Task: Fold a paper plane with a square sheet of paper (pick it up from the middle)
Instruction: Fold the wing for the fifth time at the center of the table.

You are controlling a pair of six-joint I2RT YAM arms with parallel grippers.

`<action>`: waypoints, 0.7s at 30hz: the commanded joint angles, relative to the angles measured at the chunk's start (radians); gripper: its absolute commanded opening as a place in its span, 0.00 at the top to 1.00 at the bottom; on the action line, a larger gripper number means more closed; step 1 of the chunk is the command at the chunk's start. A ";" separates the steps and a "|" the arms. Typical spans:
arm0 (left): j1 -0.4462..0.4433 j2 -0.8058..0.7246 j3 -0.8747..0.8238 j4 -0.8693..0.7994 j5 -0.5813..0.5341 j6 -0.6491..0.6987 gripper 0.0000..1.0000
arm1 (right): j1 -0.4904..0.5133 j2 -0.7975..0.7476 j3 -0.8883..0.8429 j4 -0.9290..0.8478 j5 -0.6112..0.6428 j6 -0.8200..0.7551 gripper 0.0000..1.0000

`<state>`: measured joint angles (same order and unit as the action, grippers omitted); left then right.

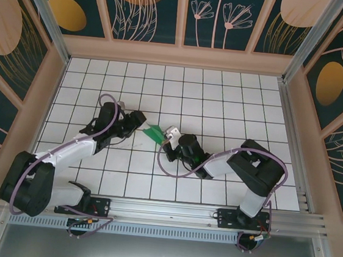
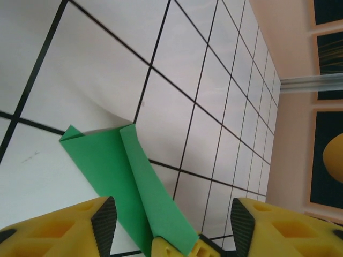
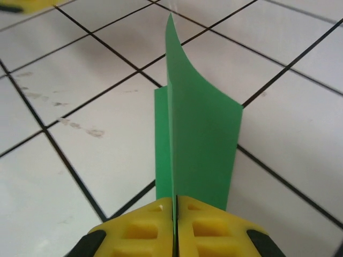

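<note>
Folding is under way, we judge: the paper (image 1: 154,133) is a narrow creased strip rather than a flat square, and not yet a dart. It sits just left of centre in the top view, between the two arms. The right fingers (image 3: 144,227) are pressed together on its near edge. In the right wrist view it rises from the bottom of the frame as an upright flap, with another layer showing to its left. The left fingers (image 2: 104,222) stand well apart and grip nothing. In the left wrist view the strip runs from centre left down to the bottom middle, passing between the pads (whether it brushes either one we cannot tell).

The next move, as we read it, calls for the left fingers to take or pin the free end. The raised flap can then be laid over and creased along the ridge while the right grip anchors it. Paper this thin may bow or slide.

White tiles with dark grid lines cover the bench (image 1: 224,97), faintly scuffed at the left of the right wrist view. Teal walls (image 1: 153,10) with flowers and orange ovals enclose it, and a metal rail (image 1: 169,211) runs along the bottom.
</note>
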<state>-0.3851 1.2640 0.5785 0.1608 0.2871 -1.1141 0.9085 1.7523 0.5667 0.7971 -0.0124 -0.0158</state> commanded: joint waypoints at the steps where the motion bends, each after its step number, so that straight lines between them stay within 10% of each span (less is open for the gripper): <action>1: -0.001 -0.019 -0.076 0.093 0.023 0.042 0.38 | -0.011 -0.015 0.007 -0.012 -0.112 0.127 0.91; 21: -0.049 0.025 -0.322 0.498 0.147 0.035 0.54 | -0.059 0.094 0.098 -0.017 -0.337 0.438 0.95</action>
<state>-0.4271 1.2732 0.2691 0.5735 0.4122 -1.0920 0.8520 1.8225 0.6312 0.7780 -0.2993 0.3634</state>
